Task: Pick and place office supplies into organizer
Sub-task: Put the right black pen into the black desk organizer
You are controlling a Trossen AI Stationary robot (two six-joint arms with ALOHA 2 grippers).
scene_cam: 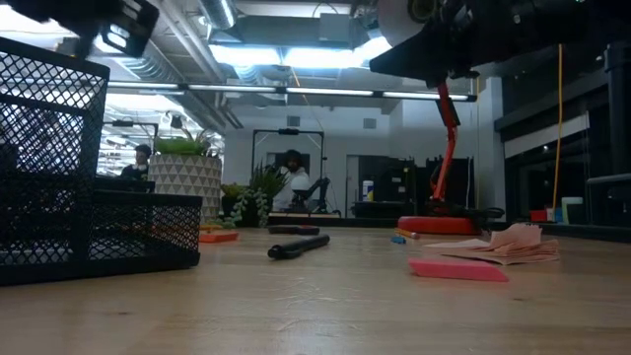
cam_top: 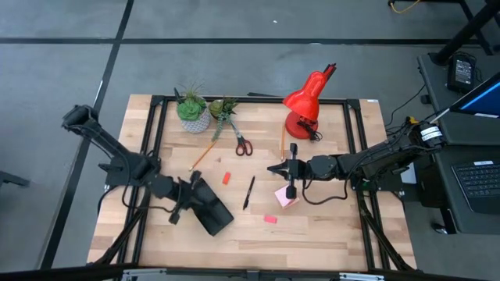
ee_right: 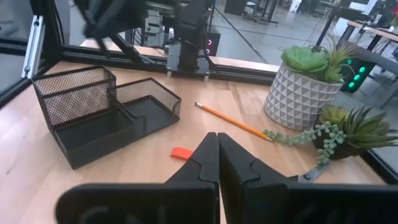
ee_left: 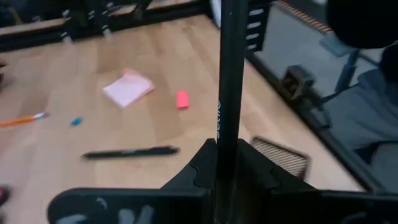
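My left gripper (ee_left: 227, 146) hangs over the black mesh organizer (cam_top: 209, 209) at the table's near left, shut on a black pen (ee_left: 227, 74). My right gripper (ee_right: 217, 155) is shut and holds nothing, above the table's middle right beside the pink sticky-note pad (cam_top: 287, 197). Flat on the wood lie a second black pen (cam_top: 248, 193), a red eraser (cam_top: 226, 178), a pink eraser (cam_top: 269, 219), an orange pencil (cam_top: 203, 154) and the red-handled scissors (cam_top: 241, 144). My left gripper pinches the black pen's shaft (ee_left: 227, 127) between its two fingers (ee_left: 200, 167). The pen's long part sticks out straight past the fingertips; its other end is hidden behind them. It is lifted clear of the table and the organizer.
A red desk lamp (cam_top: 307, 105) stands at the far right, with another pencil (cam_top: 282, 140) beside it. Two potted plants (cam_top: 193, 111) (cam_top: 223, 108) stand at the far left. A black frame (cam_top: 355, 156) borders the wooden top. People show in the room beyond.
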